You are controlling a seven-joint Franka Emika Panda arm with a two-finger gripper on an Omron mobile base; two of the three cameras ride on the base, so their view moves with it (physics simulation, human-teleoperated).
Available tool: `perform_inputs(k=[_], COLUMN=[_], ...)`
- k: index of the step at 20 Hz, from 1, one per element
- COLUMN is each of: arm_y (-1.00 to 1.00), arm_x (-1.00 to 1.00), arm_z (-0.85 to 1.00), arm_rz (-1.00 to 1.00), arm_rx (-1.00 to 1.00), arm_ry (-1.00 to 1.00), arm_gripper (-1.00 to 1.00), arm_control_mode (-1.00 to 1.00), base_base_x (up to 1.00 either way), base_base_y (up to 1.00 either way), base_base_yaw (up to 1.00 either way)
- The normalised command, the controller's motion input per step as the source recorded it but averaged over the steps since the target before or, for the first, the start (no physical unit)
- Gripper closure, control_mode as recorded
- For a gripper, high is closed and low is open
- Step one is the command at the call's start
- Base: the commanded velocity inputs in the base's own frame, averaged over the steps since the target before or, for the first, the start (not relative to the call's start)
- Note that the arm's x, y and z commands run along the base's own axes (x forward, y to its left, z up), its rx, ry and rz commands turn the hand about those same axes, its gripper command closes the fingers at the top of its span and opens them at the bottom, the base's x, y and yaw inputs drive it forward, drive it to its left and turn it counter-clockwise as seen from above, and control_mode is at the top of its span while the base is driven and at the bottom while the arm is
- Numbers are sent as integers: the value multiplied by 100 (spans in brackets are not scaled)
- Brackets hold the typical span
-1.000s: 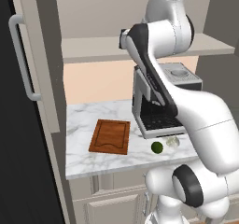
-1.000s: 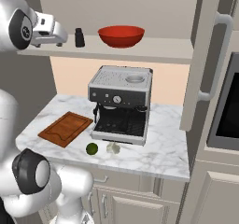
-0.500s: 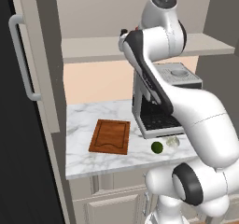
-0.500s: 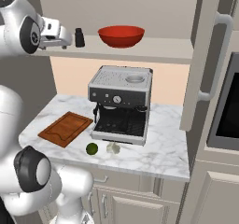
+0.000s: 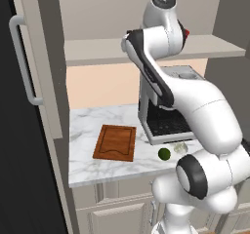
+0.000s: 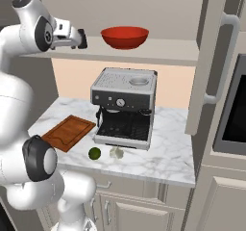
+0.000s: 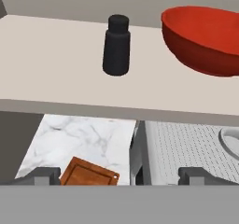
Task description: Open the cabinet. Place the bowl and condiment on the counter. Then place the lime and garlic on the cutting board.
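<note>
The small black cylindrical condiment shaker [image 7: 115,45] (likely light, rigid, smooth) is best pinched around its wider body — not the narrow cap. The two-finger gripper [image 7: 119,175] is held spread wide, empty, before the cabinet shelf [image 7: 56,78].

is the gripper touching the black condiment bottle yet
Apart. In the hand view the condiment stands on the cabinet shelf well ahead of the open gripper.

Black condiment [image 7: 116,45] upright beside red bowl [image 7: 205,38] on cabinet [image 6: 144,49] shelf.

The pincer [image 6: 82,38] now sits closer to the condiment [image 7: 115,45] on the cabinet [image 6: 158,49] shelf, its jaws wide as before.
</note>
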Motion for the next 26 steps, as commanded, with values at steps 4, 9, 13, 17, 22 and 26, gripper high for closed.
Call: perform_inputs(k=[4, 9, 13, 17, 22, 26], arm_y=[0, 0, -3, -5, -2, 0], arm_x=[25, 23, 20, 19, 16, 6], arm_z=[0, -8, -18, -11, -8, -10], arm_rz=[0, 0, 0, 0, 0, 0], arm_rx=[0, 0, 0, 0, 0, 0], arm_ry=[3, 0, 0, 0, 0, -1], arm_gripper=[-100, -100, -100, -100, -100, -100], arm_control_mode=[-100, -100, -100, -100, -100, -100], base_base_x=[0, 0, 0, 0, 0, 0], base_base_y=[0, 0, 0, 0, 0, 0], base_base_yaw=[0, 0, 0, 0, 0, 0])
